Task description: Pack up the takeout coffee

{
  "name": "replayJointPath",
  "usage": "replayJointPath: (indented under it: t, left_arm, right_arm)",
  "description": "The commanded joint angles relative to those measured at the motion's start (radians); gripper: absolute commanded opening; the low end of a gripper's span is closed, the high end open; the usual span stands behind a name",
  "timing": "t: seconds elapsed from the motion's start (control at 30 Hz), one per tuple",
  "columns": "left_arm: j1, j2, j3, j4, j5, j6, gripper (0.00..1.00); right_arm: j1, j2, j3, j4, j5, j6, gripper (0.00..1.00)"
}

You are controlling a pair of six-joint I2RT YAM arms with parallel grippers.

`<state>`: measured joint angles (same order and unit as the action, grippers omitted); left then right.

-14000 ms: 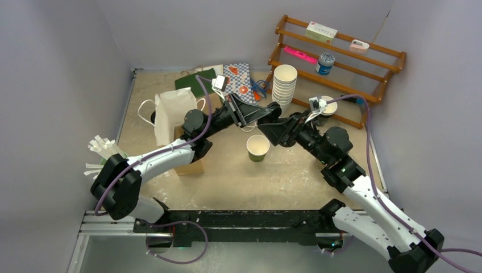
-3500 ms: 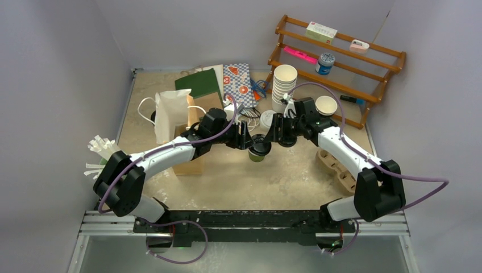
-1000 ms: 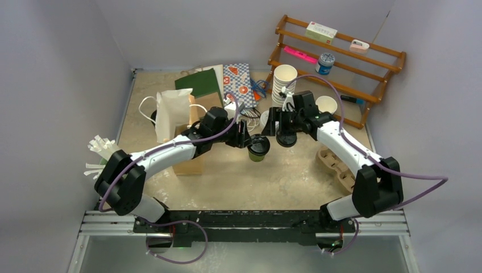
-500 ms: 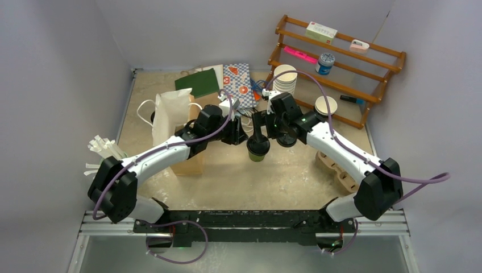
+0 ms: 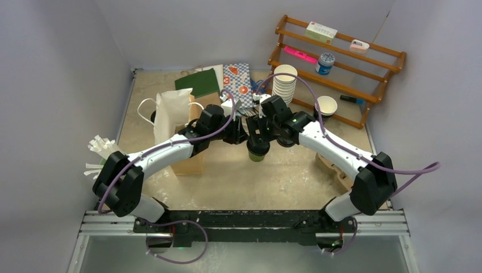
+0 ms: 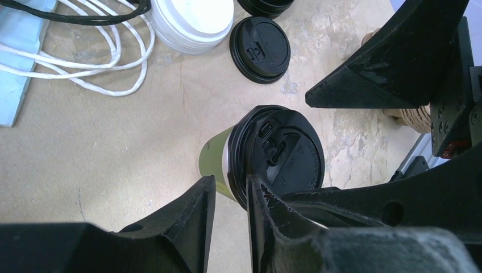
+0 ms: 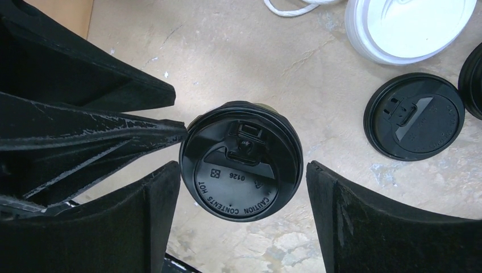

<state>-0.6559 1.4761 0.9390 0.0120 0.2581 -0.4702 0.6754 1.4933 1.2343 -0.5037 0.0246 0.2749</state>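
Lidding looks done: black lid (image 7: 241,151) sits on the green cup (image 6: 213,162) at table (image 5: 284,176) centre. Your right gripper (image 7: 240,173) has swung over it, jaws wide, touching neither side; your left gripper (image 6: 230,185) has narrowed at the rim, grip unclear. Ready to pack

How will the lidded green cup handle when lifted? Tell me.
Likely light and easy to tip: the green cup stands upright and narrow. Paper wall may dent under a squeeze. Its smooth black lid might slip or pop off if pinched at its edge.
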Motion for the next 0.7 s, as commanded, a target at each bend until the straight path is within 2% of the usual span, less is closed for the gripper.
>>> replayJointPath:
  t: [0.0,0.37,0.67]
  left_arm:
    - [0.012,0.006,0.015,0.04,0.012,0.001,0.28]
    - [0.015,0.029,0.012,0.045,0.024,-0.002,0.27]
    - [0.016,0.041,0.013,0.045,0.032,-0.001,0.28]
  right_arm:
    - [0.014,0.007,0.029,-0.017,0.019,-0.006,0.84]
    - [0.041,0.034,0.041,-0.033,0.044,-0.016,0.85]
    - [0.054,0.054,0.054,-0.048,0.069,-0.018,0.82]
